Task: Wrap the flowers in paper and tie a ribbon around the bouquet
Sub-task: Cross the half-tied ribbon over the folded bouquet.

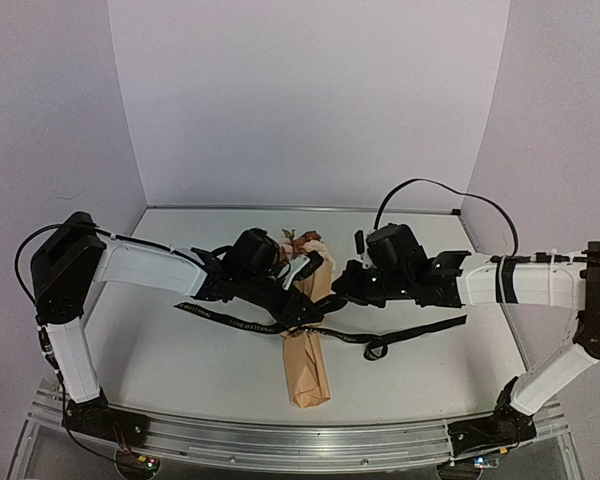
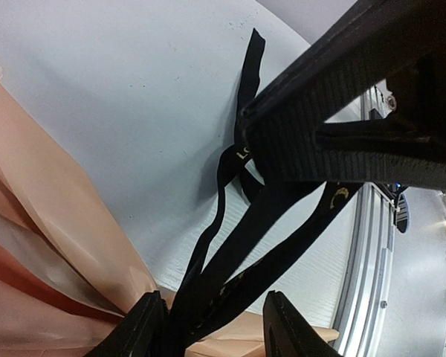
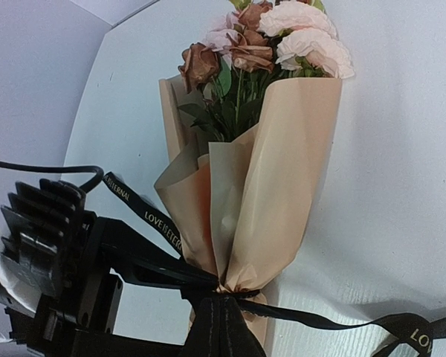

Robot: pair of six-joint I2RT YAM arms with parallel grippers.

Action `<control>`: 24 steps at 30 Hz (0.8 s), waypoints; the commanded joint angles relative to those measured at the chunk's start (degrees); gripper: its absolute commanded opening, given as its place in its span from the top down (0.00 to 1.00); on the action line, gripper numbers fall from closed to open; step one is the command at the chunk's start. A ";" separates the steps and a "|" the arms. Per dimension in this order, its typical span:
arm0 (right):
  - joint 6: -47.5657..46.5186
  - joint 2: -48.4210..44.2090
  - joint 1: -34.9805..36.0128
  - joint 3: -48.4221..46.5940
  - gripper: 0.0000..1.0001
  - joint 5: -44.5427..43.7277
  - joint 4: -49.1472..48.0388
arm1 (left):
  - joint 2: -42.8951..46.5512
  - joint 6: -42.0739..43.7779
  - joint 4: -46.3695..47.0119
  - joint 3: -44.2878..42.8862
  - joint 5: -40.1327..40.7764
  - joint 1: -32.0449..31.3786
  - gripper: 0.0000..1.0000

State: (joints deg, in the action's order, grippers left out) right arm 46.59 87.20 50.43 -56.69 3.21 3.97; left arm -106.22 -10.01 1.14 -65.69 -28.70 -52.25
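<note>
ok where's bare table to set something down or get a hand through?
Free: near-left table, bordered by ribbon, bouquet and front rail; likewise near-right of the bouquet. Thin strip along the back wall. Crowded: the middle, where left arm and right arm meet over the ribbon.

I get bright, even light from above in every view, so the bouquet [image 3: 267,186] gives only a soft grey shadow on the white table [image 3: 401,223]. In the left wrist view the ribbon [image 2: 241,260] is almost a black silhouette and the wide lens bends the table edge. The top view is a little soft.
</note>
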 commanded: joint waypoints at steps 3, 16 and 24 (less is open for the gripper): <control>3.17 -1.96 0.28 -0.73 1.00 -5.15 -0.52 | -0.36 0.58 0.17 -1.56 4.83 -1.05 0.58; 4.59 -1.30 0.35 -2.66 0.89 -6.30 4.97 | 0.05 -0.11 5.72 1.27 9.26 -1.97 1.00; 5.94 -8.29 0.31 -0.37 0.30 -14.42 19.56 | 3.18 -0.01 11.41 6.58 11.34 -1.98 1.00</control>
State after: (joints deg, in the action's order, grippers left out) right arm 51.33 85.69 50.56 -57.65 -4.34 13.87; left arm -106.67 -10.44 7.32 -60.76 -19.15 -54.02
